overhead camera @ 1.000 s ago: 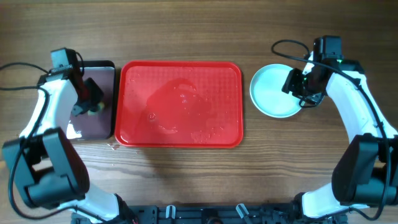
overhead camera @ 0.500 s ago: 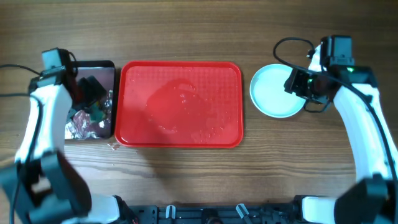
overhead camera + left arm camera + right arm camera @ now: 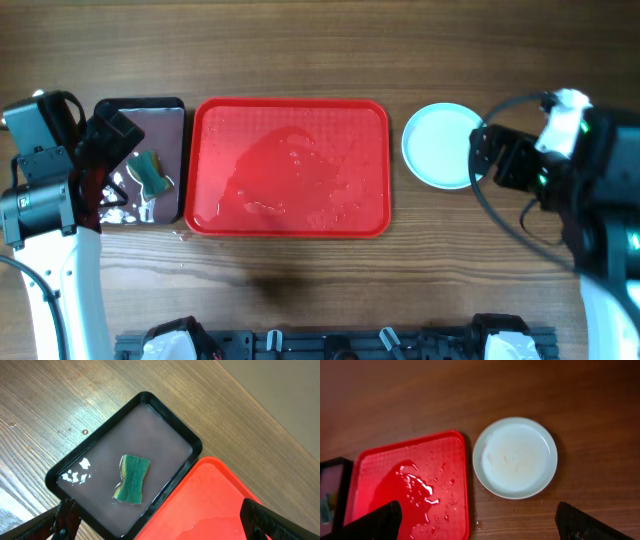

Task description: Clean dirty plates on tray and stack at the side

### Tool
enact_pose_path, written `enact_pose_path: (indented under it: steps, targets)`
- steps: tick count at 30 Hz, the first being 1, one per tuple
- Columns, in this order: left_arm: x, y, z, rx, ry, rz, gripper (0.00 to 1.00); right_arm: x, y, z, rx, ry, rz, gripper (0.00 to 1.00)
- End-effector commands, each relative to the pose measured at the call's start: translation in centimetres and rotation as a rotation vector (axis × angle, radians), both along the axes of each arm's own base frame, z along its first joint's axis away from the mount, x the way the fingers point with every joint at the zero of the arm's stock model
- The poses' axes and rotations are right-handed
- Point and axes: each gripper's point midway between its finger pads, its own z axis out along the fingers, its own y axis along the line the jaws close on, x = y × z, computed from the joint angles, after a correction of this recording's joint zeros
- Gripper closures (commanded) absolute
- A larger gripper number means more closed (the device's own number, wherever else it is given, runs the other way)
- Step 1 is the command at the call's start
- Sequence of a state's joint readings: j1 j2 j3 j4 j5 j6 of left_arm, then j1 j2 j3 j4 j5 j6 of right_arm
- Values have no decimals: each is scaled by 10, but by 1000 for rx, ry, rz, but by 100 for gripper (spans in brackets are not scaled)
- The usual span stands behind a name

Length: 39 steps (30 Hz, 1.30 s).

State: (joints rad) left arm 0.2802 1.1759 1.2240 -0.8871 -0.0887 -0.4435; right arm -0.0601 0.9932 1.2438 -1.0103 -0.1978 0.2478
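The red tray (image 3: 290,165) lies in the middle of the table, wet and with nothing on it; it also shows in the wrist views (image 3: 225,505) (image 3: 405,485). To its right, on the bare wood, sits a pale turquoise plate (image 3: 443,145) (image 3: 515,457). Whether other plates lie under it I cannot tell. My right gripper (image 3: 480,527) hangs open high above the plate, not touching it. My left gripper (image 3: 162,525) is open too, raised over the black tray.
A black tray (image 3: 140,160) (image 3: 125,465) with brownish liquid stands left of the red tray. A green and yellow sponge (image 3: 150,172) (image 3: 132,479) lies in it. Water droplets and a puddle (image 3: 415,482) cover the red tray's floor.
The left gripper opened, leaving the sponge in the black tray, then rose. The right gripper opened and drew up and away from the plate's right rim.
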Motion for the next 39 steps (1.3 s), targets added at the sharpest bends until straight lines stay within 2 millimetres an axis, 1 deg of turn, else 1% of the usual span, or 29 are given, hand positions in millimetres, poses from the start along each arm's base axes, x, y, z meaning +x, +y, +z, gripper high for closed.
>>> enact_pose_path:
  steps: [1, 4, 7, 13, 15, 19, 22, 25, 27, 29, 34, 39]
  targets:
    - [-1, 1, 5, -7, -18, 16, 0, -14, 4, 28, -4, -100, 20, 0]
    - [-1, 1, 5, -7, -18, 16, 0, -20, 5, 35, -6, -131, 20, 0]
    - [-1, 1, 5, -7, -18, 16, 0, -20, 5, 35, -6, -130, 20, 0]
    - [-1, 1, 5, -7, -19, 16, 0, -14, 4, 31, -6, -113, 17, 0]
    - [-1, 1, 5, -7, -18, 16, 0, -9, 5, 33, -9, -134, 23, 0]
    - [-1, 1, 5, -7, -18, 16, 0, 1, 6, 46, -47, -269, 58, 0]
    - [-1, 1, 5, -7, -18, 16, 0, -3, 9, 45, -84, -365, 93, 0]
    - [-1, 1, 5, -7, -19, 16, 0, -6, 10, 38, -123, -524, 105, 0]
    - [-1, 1, 5, -7, -18, 16, 0, -9, 10, 32, -131, -616, 102, 0]
    - [-1, 1, 5, -7, -19, 16, 0, -14, 13, 19, -136, -701, 108, 0]
    - [-1, 1, 5, -7, -19, 16, 0, -28, 25, -30, -126, -793, 147, 0]
    - [-1, 1, 5, -7, -18, 16, 0, -33, 23, -69, -131, -819, 113, 0]
